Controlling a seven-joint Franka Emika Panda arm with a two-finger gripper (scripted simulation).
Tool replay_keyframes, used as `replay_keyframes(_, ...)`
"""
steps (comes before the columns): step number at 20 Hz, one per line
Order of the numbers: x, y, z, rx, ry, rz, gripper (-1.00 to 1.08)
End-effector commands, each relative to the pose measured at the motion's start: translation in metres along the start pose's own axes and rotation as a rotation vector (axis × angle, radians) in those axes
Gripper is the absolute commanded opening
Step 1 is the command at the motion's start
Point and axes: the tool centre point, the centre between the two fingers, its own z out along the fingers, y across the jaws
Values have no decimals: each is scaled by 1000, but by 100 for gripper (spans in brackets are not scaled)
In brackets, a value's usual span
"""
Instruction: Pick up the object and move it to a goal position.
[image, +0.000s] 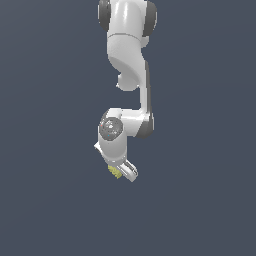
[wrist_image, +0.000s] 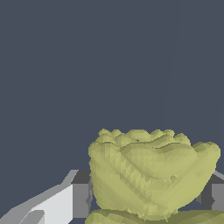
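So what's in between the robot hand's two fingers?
The bumpy yellow lump sits there, filling the gap between the hand's fingers. The wrist view shows it best; the exterior view shows just a yellow bit.

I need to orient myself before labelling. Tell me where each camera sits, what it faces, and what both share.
Exterior view: off the arm, facing the white arm, with the gripper at its lower end against a plain dark backdrop.
Wrist view: on the wrist, looking past a finger at the olive-yellow object up close.
Shared: the gripper and the object between its fingers.
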Motion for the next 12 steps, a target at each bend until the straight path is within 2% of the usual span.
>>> replay_keyframes(1,0,0,0,0,0,0,-100)
replay_keyframes(12,1,2,-12,0,0,0,-100)
